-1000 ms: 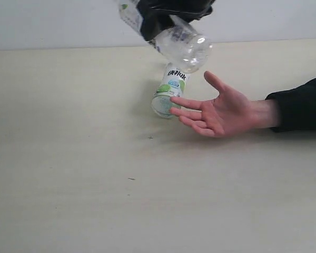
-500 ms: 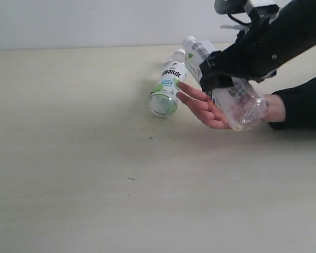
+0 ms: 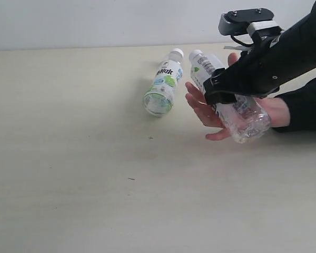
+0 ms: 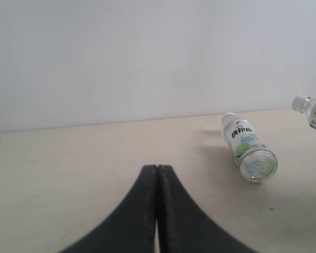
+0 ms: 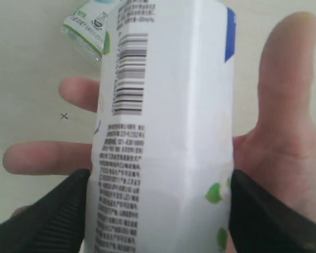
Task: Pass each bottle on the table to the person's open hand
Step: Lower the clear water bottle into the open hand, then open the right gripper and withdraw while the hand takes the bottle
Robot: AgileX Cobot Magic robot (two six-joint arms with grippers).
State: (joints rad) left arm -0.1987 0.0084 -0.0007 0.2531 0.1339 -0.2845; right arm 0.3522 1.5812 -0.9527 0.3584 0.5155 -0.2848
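Exterior view, compared over the last second: the right gripper (image 3: 227, 95) had come down from high above the table (image 3: 95, 158) to the person's hand (image 3: 203, 108). It had carried the white-label bottle (image 3: 239, 118) with it. A second ago that bottle hung in the air over the open palm. Now it lay across the palm, cap end pointing away toward the far side of the table and clear base sticking out past the heel of the hand.

Right wrist view: the black fingers (image 5: 52, 216) sat flat against both sides of the label, pinching the bottle. The thumb rose alongside it and the person's fingers showed beneath it. Whether the palm already bore the weight could not be read from these views; probably touching.

The green-white bottle (image 3: 162, 89) lay on its side on the table, just beside the person's fingertips, not gripped. It seemed to have shifted slightly, though this was hard to confirm.

Left gripper (image 4: 157, 211): fingers pressed together, holding nothing, well above the table and well apart from the handover.

Judgement: delivery of this bottle was at the release step. One bottle in view remained to hand over. No others were visible.
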